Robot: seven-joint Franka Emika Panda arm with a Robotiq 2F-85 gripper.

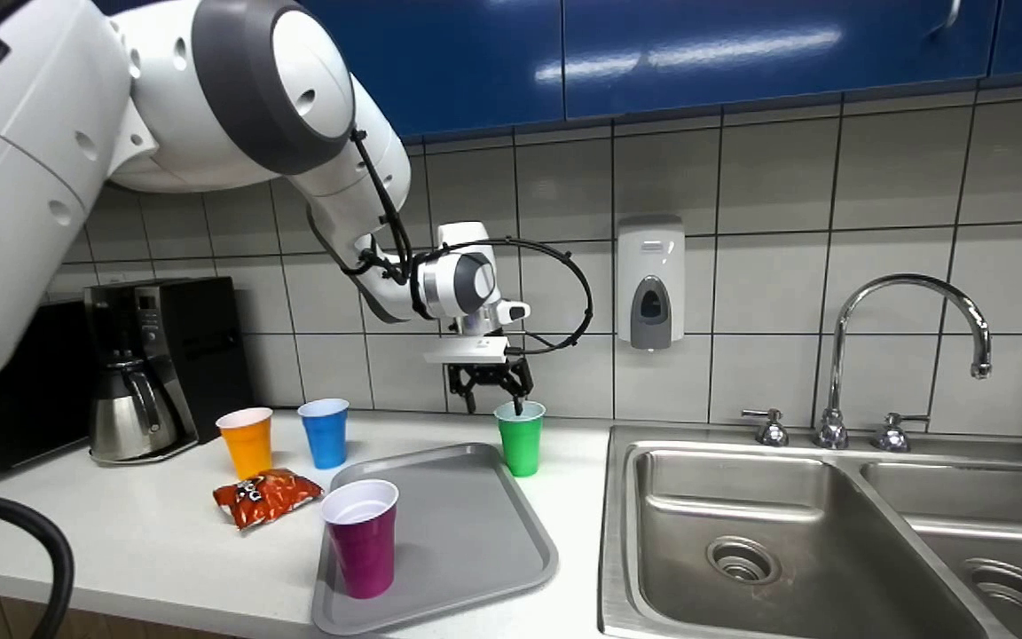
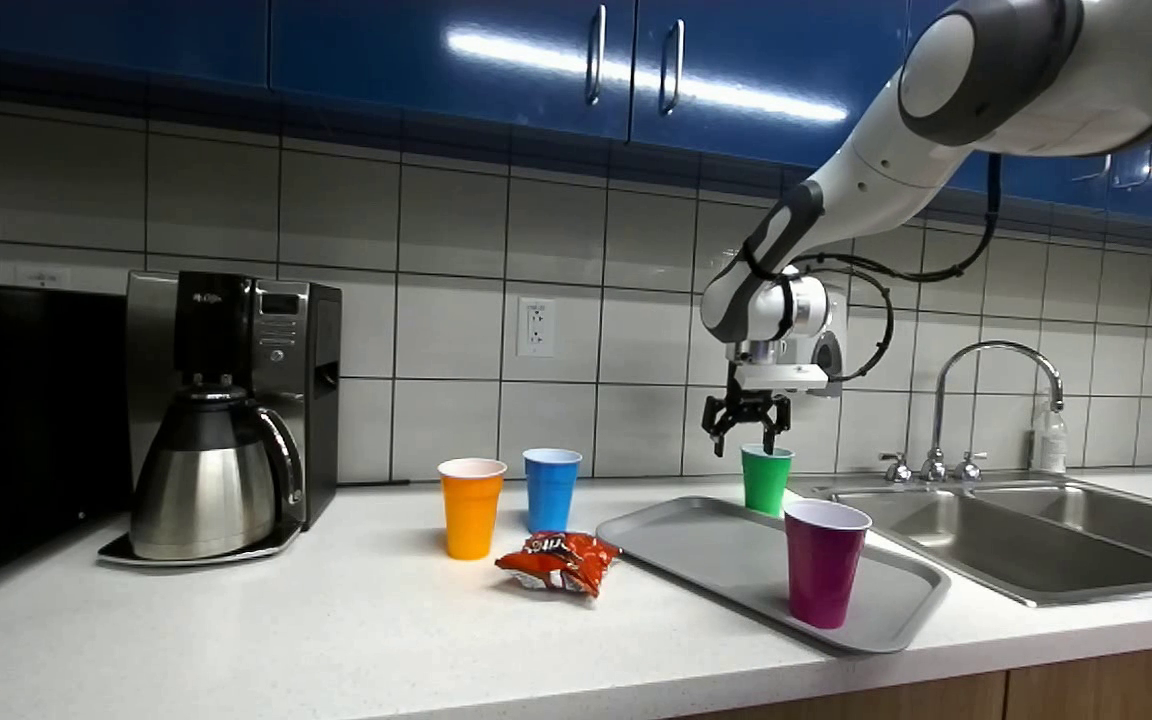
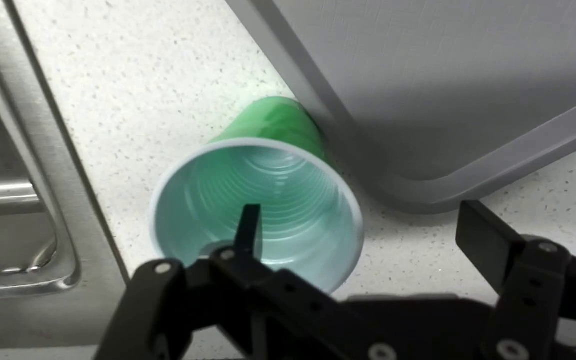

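Beside the tray [image 1: 467,524], a pale-rimmed green cup [image 1: 521,450] stands upright.

A tray [image 2: 716,550] on the bench [image 2: 336,640] lies between coffee maker [image 2: 226,430], left, and sink [image 1: 830,524], right. One cup [image 2: 824,575] stands on the tray's near end, another cup [image 2: 764,487] by its far right corner; left, two cups [image 2: 548,495] stand behind a packet [image 2: 564,563].

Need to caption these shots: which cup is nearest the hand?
The green cup: one finger of the open hand is at its mouth, while the orange cup, blue cup and purple cup stand farther off.
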